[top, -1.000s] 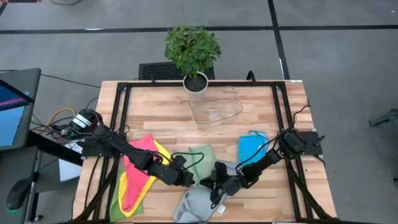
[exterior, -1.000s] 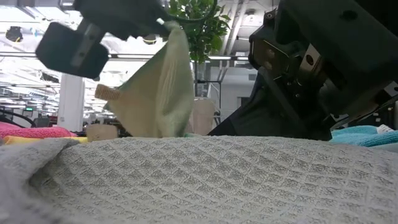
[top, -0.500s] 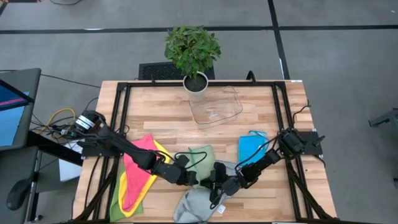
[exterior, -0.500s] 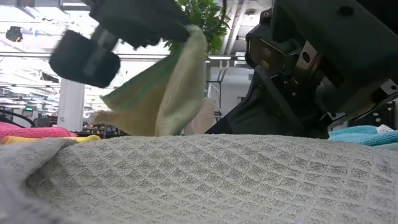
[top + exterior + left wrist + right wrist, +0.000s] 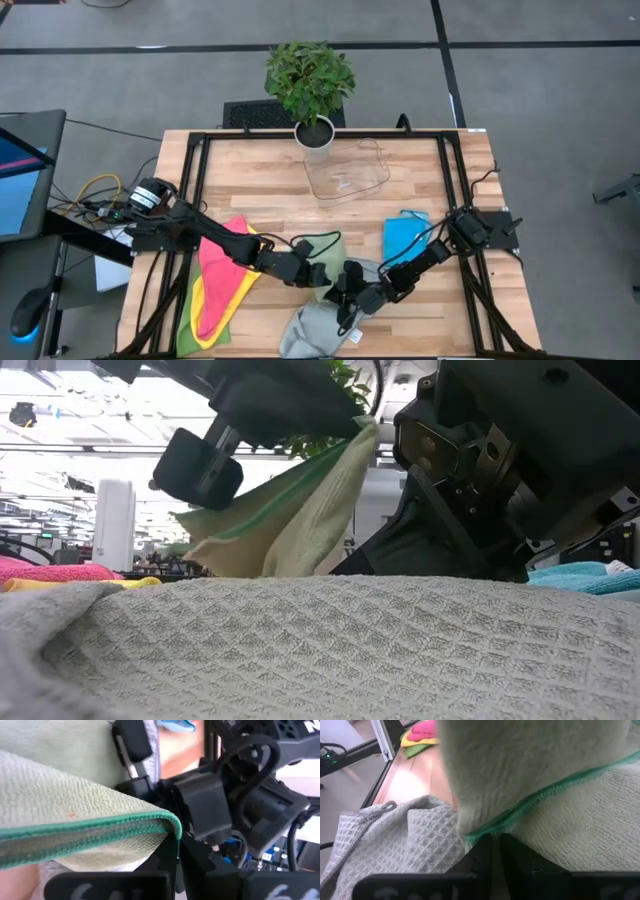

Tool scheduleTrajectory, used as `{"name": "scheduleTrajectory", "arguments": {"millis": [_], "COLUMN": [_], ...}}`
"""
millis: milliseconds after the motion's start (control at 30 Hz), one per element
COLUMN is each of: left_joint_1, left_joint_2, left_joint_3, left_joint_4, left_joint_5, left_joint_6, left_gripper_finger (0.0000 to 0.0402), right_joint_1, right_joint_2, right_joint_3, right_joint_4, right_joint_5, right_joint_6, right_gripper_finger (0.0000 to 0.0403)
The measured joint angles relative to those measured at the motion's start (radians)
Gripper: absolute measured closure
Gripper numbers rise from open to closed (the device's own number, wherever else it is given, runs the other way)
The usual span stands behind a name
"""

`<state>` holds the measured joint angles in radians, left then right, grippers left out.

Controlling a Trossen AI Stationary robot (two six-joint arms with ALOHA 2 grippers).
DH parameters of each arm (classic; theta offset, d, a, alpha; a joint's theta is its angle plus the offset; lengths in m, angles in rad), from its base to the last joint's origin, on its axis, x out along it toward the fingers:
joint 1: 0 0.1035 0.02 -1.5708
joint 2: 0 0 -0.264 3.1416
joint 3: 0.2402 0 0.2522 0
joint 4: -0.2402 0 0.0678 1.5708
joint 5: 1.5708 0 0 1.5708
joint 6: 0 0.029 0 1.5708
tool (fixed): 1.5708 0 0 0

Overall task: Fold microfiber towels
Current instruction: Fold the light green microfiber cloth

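Centrally, near the front edge of the counter: both arms meet over the pale green towel. Left gripper pinches the towel's teal-stitched edge, fingers closed narrow on the hem, as the left wrist view shows. Low view: towel hangs lifted off the counter, long axis slanting, high corner to the right at the left gripper, low end trailing left. Right gripper sits just right of the left one, fingers closed on the same green towel's stitched edge in the right wrist view.

Grey waffle towel lies crumpled at the near edge, just below both grippers; it fills the foreground of the low view. Pink towel lies on yellow and green ones at near left, long axis running near-to-far. Blue towel folded at right, beside the right arm. Clear tray and potted plant at the far side, side by side.
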<state>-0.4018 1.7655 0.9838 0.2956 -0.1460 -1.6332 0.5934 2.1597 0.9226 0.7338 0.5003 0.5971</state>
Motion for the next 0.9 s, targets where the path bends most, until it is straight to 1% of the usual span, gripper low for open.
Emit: {"name": "scheduleTrajectory", "arguments": {"millis": [133,300,367,633,900], "left_joint_1": [0.0,0.001,0.001,0.006,0.005], "left_joint_2": [0.031,0.102,0.12,0.129,0.129], "left_joint_3": [0.034,0.074,0.085,0.119,0.12], "left_joint_4": [-0.011,-0.014,-0.023,-0.016,-0.054], "left_joint_5": [0.031,0.126,0.141,0.113,0.108], "left_joint_6": [0.018,0.022,0.022,0.043,0.044], "left_gripper_finger": [0.0399,0.0399,0.0399,0.0399,0.0399], "right_joint_1": [0.0,0.0,0.0,0.015,0.015], "right_joint_2": [0.0,0.0,0.0,0.0,0.0], "right_joint_3": [0.0,0.0,0.0,0.007,0.04], "right_joint_4": [0.001,0.003,0.005,0.007,-0.023], "right_joint_5": [-0.001,-0.001,-0.002,-0.006,-0.009], "right_joint_6": [-0.001,-0.002,-0.002,-0.001,0.0], "right_gripper_finger": [0.0338,0.0338,0.0338,0.0338,0.0338]}}
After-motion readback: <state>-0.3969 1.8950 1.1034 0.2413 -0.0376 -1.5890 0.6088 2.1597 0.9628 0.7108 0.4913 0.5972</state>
